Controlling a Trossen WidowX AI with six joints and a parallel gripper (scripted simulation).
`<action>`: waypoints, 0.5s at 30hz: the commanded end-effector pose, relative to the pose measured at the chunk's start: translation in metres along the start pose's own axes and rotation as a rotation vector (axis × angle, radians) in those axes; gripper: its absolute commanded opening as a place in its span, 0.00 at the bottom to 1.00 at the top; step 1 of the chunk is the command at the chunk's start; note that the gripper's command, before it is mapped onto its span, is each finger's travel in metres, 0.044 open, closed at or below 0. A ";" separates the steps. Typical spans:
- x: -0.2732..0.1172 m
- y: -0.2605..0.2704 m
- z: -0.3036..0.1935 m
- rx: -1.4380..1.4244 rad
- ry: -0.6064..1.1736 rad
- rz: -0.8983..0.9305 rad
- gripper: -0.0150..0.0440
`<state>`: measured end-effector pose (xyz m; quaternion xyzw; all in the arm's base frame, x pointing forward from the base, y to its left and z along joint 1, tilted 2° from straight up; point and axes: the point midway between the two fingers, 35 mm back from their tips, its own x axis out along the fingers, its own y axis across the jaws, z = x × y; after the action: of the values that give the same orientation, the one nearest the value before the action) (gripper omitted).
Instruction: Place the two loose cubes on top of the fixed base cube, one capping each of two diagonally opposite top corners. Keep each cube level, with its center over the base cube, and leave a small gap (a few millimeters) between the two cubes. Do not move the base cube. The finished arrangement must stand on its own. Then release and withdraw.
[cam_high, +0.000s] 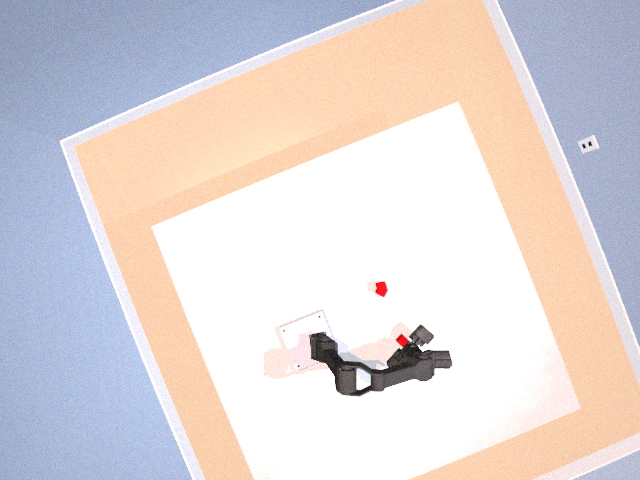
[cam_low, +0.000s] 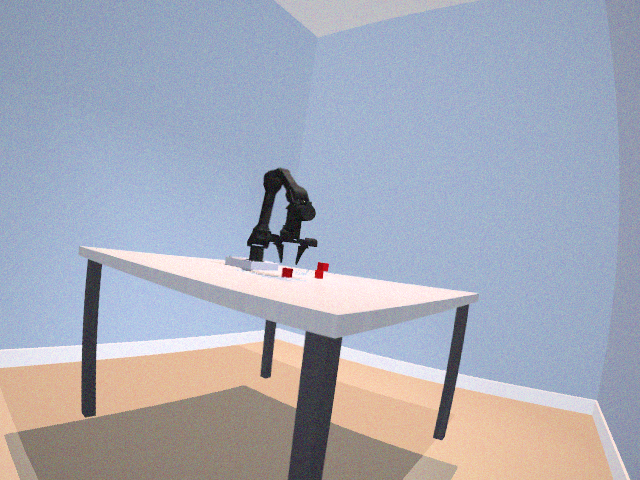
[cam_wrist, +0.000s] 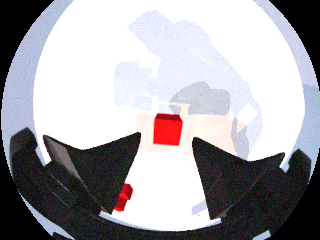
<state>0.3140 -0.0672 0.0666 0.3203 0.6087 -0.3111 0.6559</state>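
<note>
1. The fingers stand apart with nothing between them; the gripper (cam_low: 293, 252) hangs above the surface, tips pointing down.
2. In the wrist view a red cube (cam_wrist: 167, 128) sits on the surface in the gap between the two tips, below them and not touched.
3. From above, this cube (cam_high: 402, 339) shows just beside the gripper head; from the side it (cam_low: 287, 272) lies below and slightly ahead of the fingers.
4. A second patch of red (cam_wrist: 123, 198) peeks out behind the left finger in the wrist view.
5. The stack (cam_low: 321, 270), one red cube atop another, stands near the first cube, farther from the arm's base (cam_high: 302, 341).
6. The arm (cam_low: 273, 206) folds up from that pale plate and bends back down.
7. The surface (cam_low: 361, 304) is a white top on four dark legs.
8. Around it: a tan floor (cam_low: 465, 428), a white skirting board, blue walls (cam_low: 155, 103), and a small wall socket (cam_high: 587, 144) seen from above.
</note>
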 end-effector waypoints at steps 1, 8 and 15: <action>0.008 -0.001 -0.001 0.003 0.007 -0.002 0.70; 0.020 -0.001 -0.001 0.003 0.007 -0.002 0.70; 0.031 -0.001 -0.002 0.003 0.007 -0.002 0.70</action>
<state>0.3158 -0.0676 0.0436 0.3205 0.6082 -0.3110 0.6563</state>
